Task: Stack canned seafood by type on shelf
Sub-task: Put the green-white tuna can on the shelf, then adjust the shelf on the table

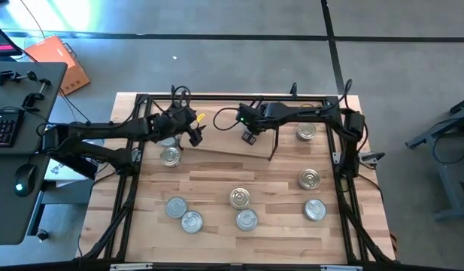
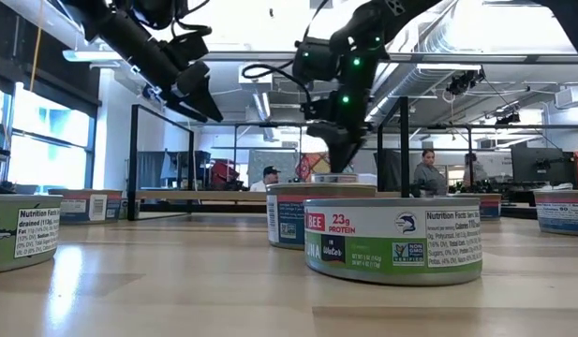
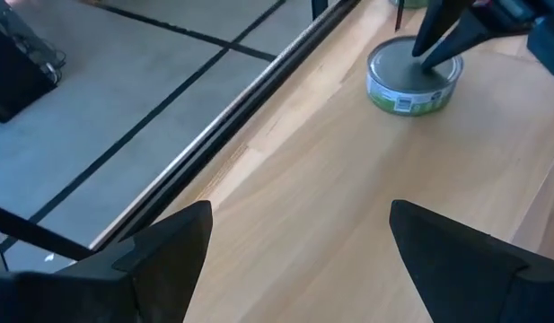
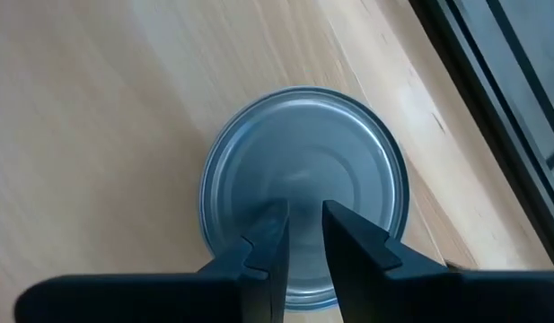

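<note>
A silver-topped can of seafood [image 4: 299,170] with a green label [image 3: 411,76] stands on its base on light wood at the table's far middle, on the shelf [image 1: 220,148]. My right gripper [image 4: 303,211] points steeply down over the middle of its lid. Its fingers are shut to a narrow slit; it also shows in the left wrist view [image 3: 429,49]. My left gripper [image 3: 299,238] hangs open a little to the left of it [image 1: 194,132], above bare wood, with nothing between its fingers. My right gripper comes at the can's silver lid [image 4: 303,184] from above, its fingertips [image 3: 426,56] over the lid's middle. I cannot tell whether they touch the lid or stand just above it. The can stands upright on the wood.
Several more cans stand on the tabletop: two at the left [image 1: 170,156], [image 1: 177,206], some in the near middle [image 1: 241,198] and some at the right [image 1: 310,179], [image 1: 307,132]. A black frame [image 1: 344,150] runs round the table. People show in the room beyond.
</note>
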You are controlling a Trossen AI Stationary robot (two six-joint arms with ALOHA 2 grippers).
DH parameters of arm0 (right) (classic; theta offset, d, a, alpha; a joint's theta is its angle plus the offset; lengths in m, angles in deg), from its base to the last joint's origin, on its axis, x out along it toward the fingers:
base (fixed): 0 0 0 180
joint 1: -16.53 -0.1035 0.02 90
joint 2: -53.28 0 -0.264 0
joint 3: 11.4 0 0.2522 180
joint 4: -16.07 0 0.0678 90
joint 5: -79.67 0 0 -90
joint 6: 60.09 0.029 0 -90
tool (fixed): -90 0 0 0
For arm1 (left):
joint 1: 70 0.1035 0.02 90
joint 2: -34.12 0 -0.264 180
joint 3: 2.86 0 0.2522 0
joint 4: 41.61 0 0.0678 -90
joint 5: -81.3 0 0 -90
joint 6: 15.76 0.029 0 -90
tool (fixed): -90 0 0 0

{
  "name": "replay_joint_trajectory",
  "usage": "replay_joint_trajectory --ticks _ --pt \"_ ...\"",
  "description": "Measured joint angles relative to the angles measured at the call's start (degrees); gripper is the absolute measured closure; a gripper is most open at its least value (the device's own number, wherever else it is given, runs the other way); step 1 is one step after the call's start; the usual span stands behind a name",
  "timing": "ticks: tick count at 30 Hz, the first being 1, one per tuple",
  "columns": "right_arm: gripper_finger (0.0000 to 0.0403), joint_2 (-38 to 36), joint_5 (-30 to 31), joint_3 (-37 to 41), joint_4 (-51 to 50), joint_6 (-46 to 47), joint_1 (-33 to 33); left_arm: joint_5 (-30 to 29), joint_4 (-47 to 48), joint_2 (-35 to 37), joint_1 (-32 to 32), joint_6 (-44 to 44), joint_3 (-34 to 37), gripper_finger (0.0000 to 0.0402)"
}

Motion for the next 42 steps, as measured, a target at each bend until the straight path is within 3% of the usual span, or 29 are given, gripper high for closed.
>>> replay_joint_trajectory --ticks 19,26,33,42 --pt "0.0338 -1.94 5.05 0.19 -3.54 -1.07 -0.42 -1.00 -1.28 0.00 -2.46 -0.42 0.34 0.0067" --pt "0.0294 -6.62 9.19 0.17 -2.35 0.13 -3.59 -2.57 -1.90 0.00 -4.47 -0.41 0.32 0.0067" --pt "0.0238 -16.21 9.89 0.15 -4.87 4.11 -16.08 -5.99 -1.76 0.00 -8.88 -0.39 0.32 0.0067" --pt "0.0246 -19.47 5.63 6.80 -12.31 24.19 -38.38 -10.37 -2.14 0.00 -16.97 -0.55 0.32 0.0067"
